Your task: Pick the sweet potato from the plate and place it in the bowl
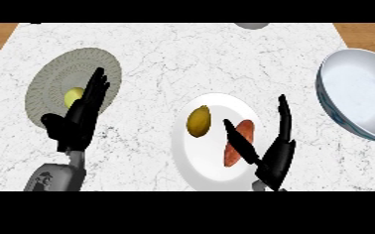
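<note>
On round white plate [212,163], oblong sweet potato [239,144]

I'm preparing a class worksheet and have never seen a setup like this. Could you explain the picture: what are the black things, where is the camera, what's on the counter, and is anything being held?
The camera looks steeply down from the robot's head at a marble counter. The black shapes are its two hands on grey forearms. The left hand rests open at the left, in front of a grey plate with a small yellow item. The right hand is open, thumb and fingers either side of the sweet potato, not yet closed on it. That lies on a white plate beside a yellowish-brown item. A bowl sits at the right edge. Nothing is held.
</note>
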Tool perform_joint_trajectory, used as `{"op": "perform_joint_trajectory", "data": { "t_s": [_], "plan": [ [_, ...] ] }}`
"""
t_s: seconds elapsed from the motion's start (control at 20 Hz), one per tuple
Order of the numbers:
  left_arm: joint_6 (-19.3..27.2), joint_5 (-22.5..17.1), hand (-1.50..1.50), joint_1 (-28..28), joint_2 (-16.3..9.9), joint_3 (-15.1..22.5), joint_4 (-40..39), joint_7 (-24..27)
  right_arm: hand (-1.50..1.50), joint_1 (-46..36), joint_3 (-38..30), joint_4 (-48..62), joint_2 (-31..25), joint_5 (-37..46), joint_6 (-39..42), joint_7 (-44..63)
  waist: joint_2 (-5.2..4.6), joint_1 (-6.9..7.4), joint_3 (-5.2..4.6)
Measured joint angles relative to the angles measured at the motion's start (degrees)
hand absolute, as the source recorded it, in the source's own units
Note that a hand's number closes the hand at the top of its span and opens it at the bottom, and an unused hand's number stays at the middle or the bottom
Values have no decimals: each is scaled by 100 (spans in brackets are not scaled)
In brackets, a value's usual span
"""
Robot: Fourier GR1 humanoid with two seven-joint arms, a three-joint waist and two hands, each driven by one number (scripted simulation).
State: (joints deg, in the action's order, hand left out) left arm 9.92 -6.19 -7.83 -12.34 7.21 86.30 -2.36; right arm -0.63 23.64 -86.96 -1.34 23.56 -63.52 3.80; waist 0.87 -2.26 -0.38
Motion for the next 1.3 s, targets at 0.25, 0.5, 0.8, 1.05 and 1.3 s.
{"op": "perform_joint_trajectory", "data": {
  "t_s": [0.25,0.5,0.8,1.05,1.3],
  "plan": [
    [99,117,0,-24,82,120,83,-120,-150,525,-44,-288,82,1149,-43,935,-19,2,-15],
    [79,144,0,58,107,155,96,-43,-150,856,-79,-871,118,1996,396,2257,-44,56,-18],
    [109,197,0,-5,157,210,153,-116,-150,885,-100,-1579,132,2802,1593,4169,-67,127,-9],
    [102,207,0,-62,166,192,199,-189,-150,710,116,-2122,133,3482,2705,5684,-72,181,8],
    [52,234,0,-69,239,209,138,-172,-150,609,548,-2628,128,3948,3337,6383,-75,199,23]
  ]
}}
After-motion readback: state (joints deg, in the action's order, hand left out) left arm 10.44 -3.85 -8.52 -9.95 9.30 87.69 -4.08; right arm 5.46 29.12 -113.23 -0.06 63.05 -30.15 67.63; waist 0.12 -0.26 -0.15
